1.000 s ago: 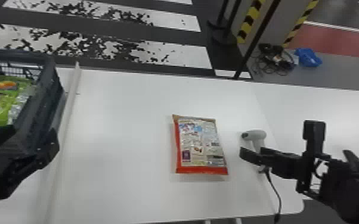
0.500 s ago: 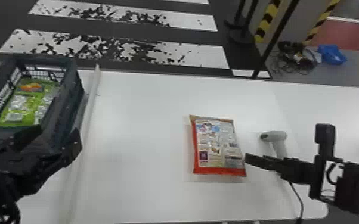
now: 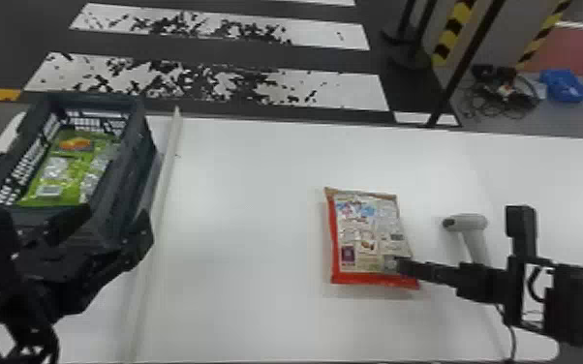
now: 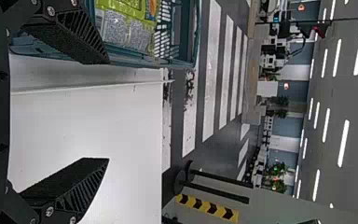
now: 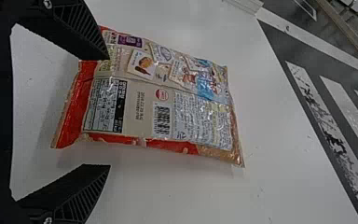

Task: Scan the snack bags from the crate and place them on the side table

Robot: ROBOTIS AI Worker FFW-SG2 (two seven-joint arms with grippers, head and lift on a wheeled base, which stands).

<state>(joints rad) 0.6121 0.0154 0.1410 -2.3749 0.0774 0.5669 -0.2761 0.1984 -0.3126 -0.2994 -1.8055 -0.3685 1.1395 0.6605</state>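
Right wrist view shows a barcode (image 5: 161,120) on the red bag (image 5: 137,100); your left gripper (image 3: 117,213) and right gripper (image 3: 398,264) gape. The crate (image 3: 128,159) at the table's (image 3: 256,218) left edge holds green packaging (image 3: 69,169).

the red bag (image 5: 133,107) has tiny words (image 5: 200,122), a bar code (image 5: 162,120) and a round red mark (image 5: 161,94). the green bag (image 3: 70,188) has a white label (image 3: 49,190). the yellow strip (image 4: 205,206) has black arrows (image 4: 213,208). the words are too small to read.
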